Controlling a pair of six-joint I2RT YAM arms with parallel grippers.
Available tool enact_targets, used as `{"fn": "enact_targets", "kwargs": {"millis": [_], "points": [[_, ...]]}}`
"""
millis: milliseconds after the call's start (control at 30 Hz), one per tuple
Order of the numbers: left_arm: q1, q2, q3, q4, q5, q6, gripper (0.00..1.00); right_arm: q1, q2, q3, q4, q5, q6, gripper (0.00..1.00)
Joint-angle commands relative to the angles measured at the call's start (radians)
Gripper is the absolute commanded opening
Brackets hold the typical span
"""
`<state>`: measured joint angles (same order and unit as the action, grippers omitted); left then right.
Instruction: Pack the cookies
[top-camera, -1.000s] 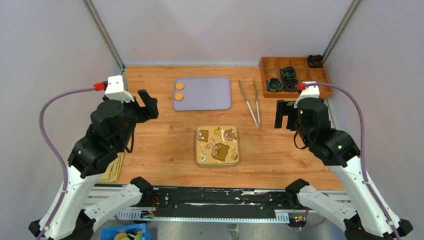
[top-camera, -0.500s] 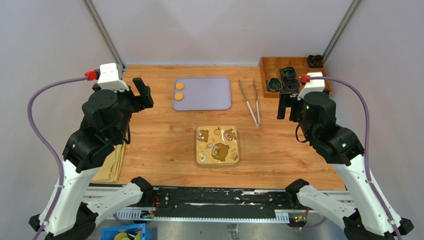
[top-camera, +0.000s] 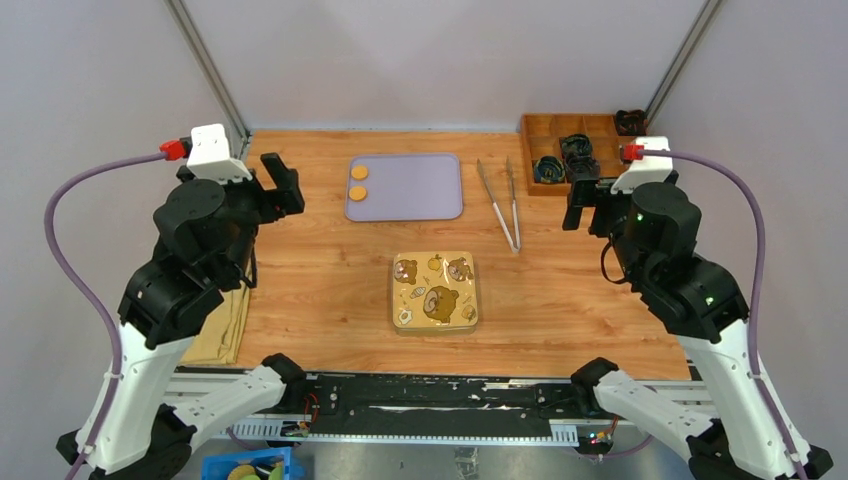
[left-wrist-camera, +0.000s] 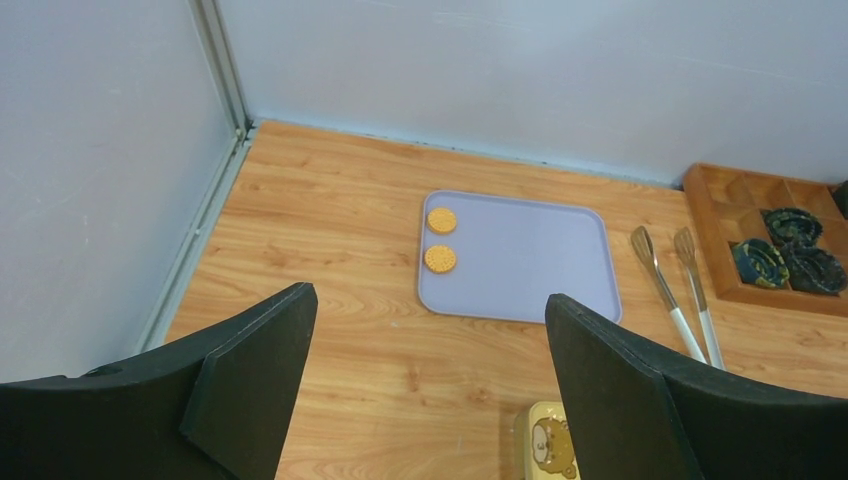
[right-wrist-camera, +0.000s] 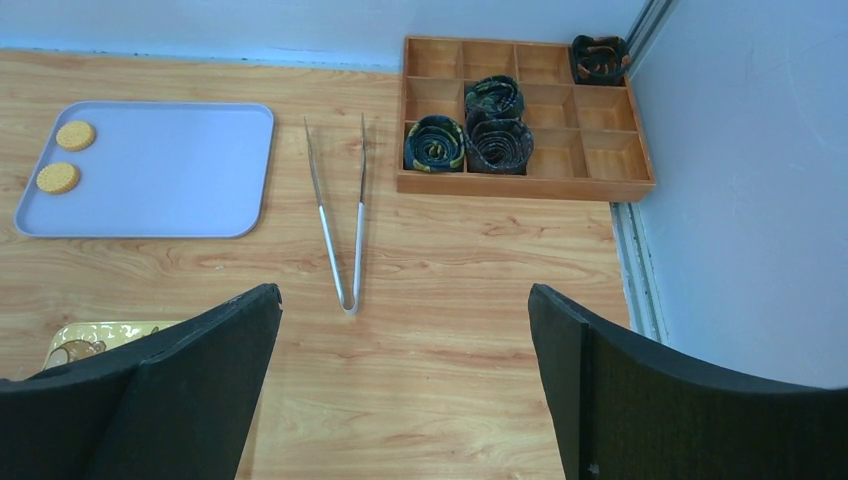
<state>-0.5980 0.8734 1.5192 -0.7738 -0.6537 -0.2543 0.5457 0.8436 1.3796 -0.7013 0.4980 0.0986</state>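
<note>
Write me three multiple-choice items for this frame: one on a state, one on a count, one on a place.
1. The tin is: A) lid off; B) closed, lid on; C) tipped on its side.
2. How many cookies are in view? A) two; B) four; C) six.
3. The cookies lie: A) inside the tin; B) at the left end of the purple tray, as the top view shows it; C) at the tray's right end.

Answers: 1 B, the bear-printed lid covers it and it sits flat. 2 A, only two orange discs show in every view. 3 B, both sit by the tray's left edge in the top view.
</note>
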Motion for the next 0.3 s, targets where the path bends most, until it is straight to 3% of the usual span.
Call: {"fn": "enact_targets", "kwargs": {"millis": [0, 267], "points": [[-0.003, 0.013, 0.013, -0.004, 0.011, 0.0, 0.91, 0.013, -0.011, 0.009, 0.009, 0.006, -0.024, 1.0], [-0.003, 0.017, 0.015, -0.005, 0.018, 0.004, 1.0, 0.013, -0.03, -0.026, 0.024, 0.023, -0.043, 1.0]]}}
